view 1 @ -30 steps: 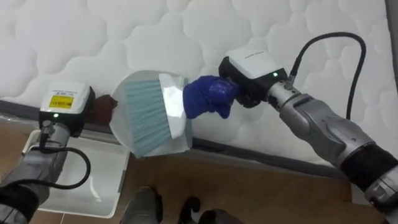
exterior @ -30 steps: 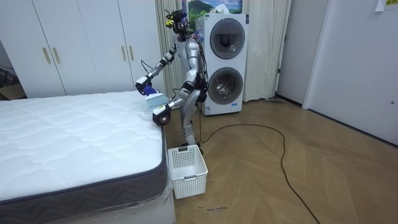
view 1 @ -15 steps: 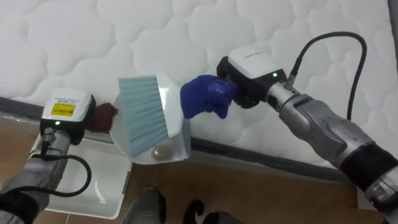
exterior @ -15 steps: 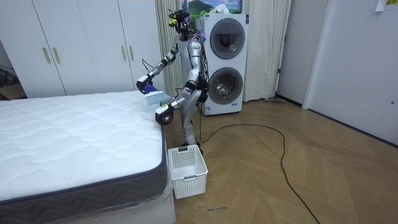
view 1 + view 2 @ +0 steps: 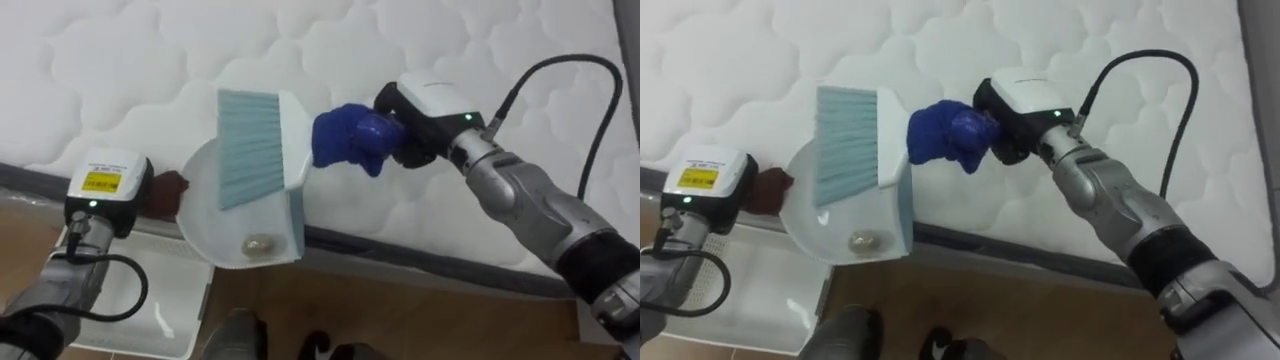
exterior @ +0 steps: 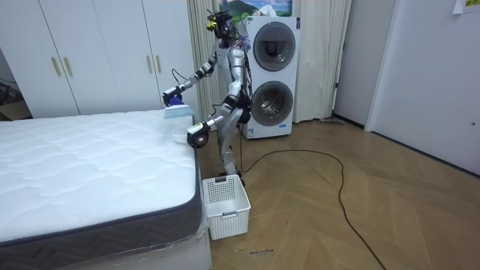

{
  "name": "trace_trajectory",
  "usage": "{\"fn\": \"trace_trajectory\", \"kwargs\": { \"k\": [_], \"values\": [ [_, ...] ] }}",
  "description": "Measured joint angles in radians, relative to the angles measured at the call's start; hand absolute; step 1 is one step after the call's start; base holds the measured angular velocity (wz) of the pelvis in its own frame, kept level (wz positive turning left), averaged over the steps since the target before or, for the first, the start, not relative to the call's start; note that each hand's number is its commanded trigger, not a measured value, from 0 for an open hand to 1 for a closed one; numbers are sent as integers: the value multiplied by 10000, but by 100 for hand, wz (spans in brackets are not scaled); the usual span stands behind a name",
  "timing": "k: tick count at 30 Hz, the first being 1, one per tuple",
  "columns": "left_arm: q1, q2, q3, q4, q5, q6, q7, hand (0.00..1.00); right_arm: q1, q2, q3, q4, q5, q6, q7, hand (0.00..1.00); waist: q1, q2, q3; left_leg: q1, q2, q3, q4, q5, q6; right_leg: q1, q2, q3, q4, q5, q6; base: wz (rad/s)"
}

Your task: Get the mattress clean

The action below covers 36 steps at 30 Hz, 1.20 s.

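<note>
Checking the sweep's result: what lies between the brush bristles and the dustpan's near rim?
One small pale lump, resting in the dustpan below the brush; the left eye view shows it.

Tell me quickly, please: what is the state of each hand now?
Left hand: closed on the handle of the white round plastic dustpan.
Right hand: closed on the white hand brush with pale blue bristles.
</note>
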Motion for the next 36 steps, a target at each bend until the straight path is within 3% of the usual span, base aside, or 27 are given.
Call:
{"fn": "trace_trajectory", "kwargs": {
  "k": [3, 7, 10, 13, 14, 16, 17, 18, 19, 20, 22, 24, 26, 30, 36],
  "values": [
    [250, -417, 299, -295, 8, -48, 164, 100, 630, 1, -1123, 0, 60, -219, -59, 100, -78, 136, -61, 294, -131, 26, -177, 4, 16, 239, -79, 74, -32, -56, 102, 4],
    [467, -599, 592, -471, 20, -104, 210, 100, 995, 0, -2228, 24, 479, -201, -295, 100, -133, 193, -90, 648, -100, 74, -379, 5, 18, 596, -21, 63, -305, -17, 108, -2],
    [578, -842, 759, -463, -117, -61, 219, 100, 1290, -1, -2686, 59, 1268, -171, -634, 100, -382, 317, -164, 1192, -153, 83, -758, 19, -4, 1150, -3, 29, -705, 50, 156, 3],
    [873, -1128, 793, -478, -203, -64, 459, 100, 1775, -1, -3051, 59, 1621, -164, -881, 100, -596, 492, -366, 1887, -343, 110, -1343, 77, -12, 1747, -48, 108, -1090, 76, 269, 2],
    [1010, -1256, 885, -525, -205, -56, 471, 100, 1979, 1, -3329, 26, 1617, -159, -902, 100, -713, 527, -484, 2096, -454, 136, -1594, 135, 2, 1865, -95, 182, -1164, 63, 323, 0],
    [1438, -1516, 1238, -829, -308, 16, 453, 100, 2359, 50, -3689, -120, 1652, -90, -1020, 100, -818, 580, -526, 2538, -533, 219, -1995, 223, 2, 2213, -57, 403, -1427, 102, 391, -3],
    [1754, -1665, 1404, -1061, -494, 28, 378, 100, 2590, 80, -3791, -148, 1861, -58, -1134, 63, -839, 598, -576, 2813, -549, 269, -2201, 240, -11, 2452, -31, 456, -1614, 112, 407, -14],
    [1985, -1810, 1566, -1170, -525, 22, 349, 100, 2788, 166, -3976, -154, 1998, -19, -1186, 55, -890, 620, -594, 3070, -553, 313, -2379, 251, -31, 2697, 10, 495, -1827, 127, 430, -13],
    [2048, -1869, 1573, -1174, -549, 25, 336, 100, 2897, 202, -4076, -160, 2046, 0, -1224, 7, -913, 632, -605, 3180, -552, 323, -2458, 254, -37, 2823, 37, 501, -1943, 134, 442, -9],
    [2157, -1929, 1573, -1175, -556, 18, 313, 100, 3066, 211, -4108, -163, 2327, 65, -1287, 0, -923, 672, -630, 3360, -546, 343, -2596, 264, -54, 3019, 86, 528, -2140, 161, 463, -9],
    [2335, -2027, 1597, -1225, -544, 16, 311, 100, 3389, 221, -4251, -258, 2557, 141, -1287, 0, -938, 797, -715, 3531, -511, 349, -2745, 276, -75, 3257, 202, 592, -2455, 286, 483, -10],
    [2845, -2242, 1891, -1472, -563, -26, 312, 100, 4052, 264, -4500, -570, 3122, 158, -1292, 0, -956, 1051, -854, 3934, -504, 350, -3072, 296, -106, 3700, 320, 683, -2935, 512, 526, -7],
    [3211, -2249, 1975, -1723, -675, -22, 304, 100, 4539, 317, -4501, -696, 3642, 208, -1293, 0, -961, 1112, -894, 4406, -579, 351, -3432, 325, -139, 4059, 324, 751, -3163, 534, 539, -5],
    [4056, -2245, 2530, -2762, -963, -53, 293, 100, 5146, 719, -4501, -1237, 3880, 272, -1289, 0, -1024, 1121, -898, 4838, -626, 345, -3843, 391, -212, 4369, 363, 861, -3380, 532, 542, -6],
    [4594, -2271, 2936, -3060, -1176, -179, 270, 100, 5456, 1110, -4503, -1423, 4328, 285, -1276, 0, -1050, 1123, -891, 5380, -638, 330, -4209, 433, -290, 5047, 479, 890, -4035, 541, 548, 0]
  ]
}}
